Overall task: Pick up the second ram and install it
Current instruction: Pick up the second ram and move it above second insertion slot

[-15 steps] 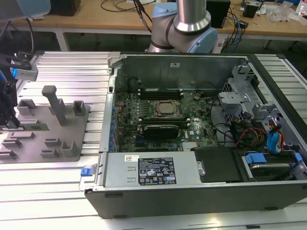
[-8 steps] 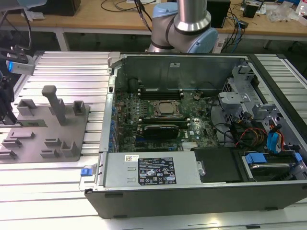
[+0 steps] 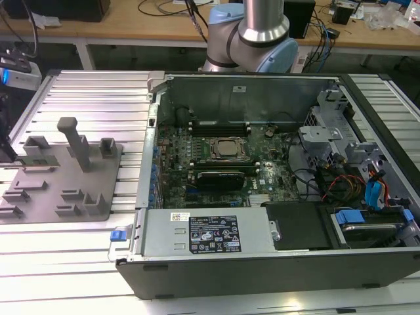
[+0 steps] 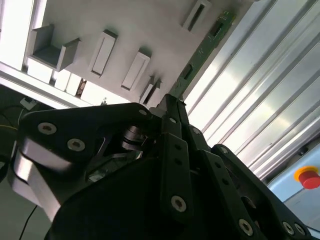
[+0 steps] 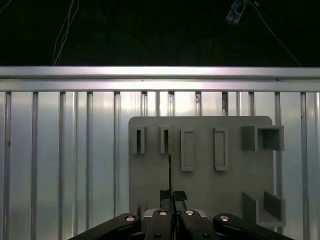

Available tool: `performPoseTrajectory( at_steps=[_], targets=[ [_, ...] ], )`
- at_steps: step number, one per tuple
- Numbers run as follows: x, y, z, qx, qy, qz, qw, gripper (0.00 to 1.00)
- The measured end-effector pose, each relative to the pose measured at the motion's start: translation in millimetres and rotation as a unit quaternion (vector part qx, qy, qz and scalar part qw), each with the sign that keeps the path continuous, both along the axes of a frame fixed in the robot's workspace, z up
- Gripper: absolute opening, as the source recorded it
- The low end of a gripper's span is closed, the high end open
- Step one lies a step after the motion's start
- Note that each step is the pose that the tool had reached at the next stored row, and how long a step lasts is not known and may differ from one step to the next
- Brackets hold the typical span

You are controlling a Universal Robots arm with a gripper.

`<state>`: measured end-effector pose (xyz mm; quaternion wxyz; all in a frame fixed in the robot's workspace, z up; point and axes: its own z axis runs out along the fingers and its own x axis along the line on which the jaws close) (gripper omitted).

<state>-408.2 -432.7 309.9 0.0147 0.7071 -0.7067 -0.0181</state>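
Pincer (image 5: 171,194) clenched on second ram (image 4: 205,48), stick jutting edge-on beyond it, above gray fixture plate (image 5: 225,195).

A robotics lab bench where I work on computer hardware.
My ribbed aluminium table (image 3: 92,92) carries an open computer case (image 3: 262,272) and a grey fixture plate (image 3: 65,177); behind stand wooden workbenches (image 3: 118,26) strewn with cables (image 3: 319,36), and a red stop button (image 4: 306,176) sits near the table's edge.
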Motion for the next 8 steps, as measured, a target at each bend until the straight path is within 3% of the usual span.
performPoseTrajectory(
  at_steps=[4, 8],
  targets=[
    [0.0, 0.0, 16.3, 0.0000, 0.0001, 0.000, 1.0000, 0.09],
    [0.0, 0.0, 19.3, 0.0003, 0.0000, 0.000, 1.0000, 0.09]
  ],
)
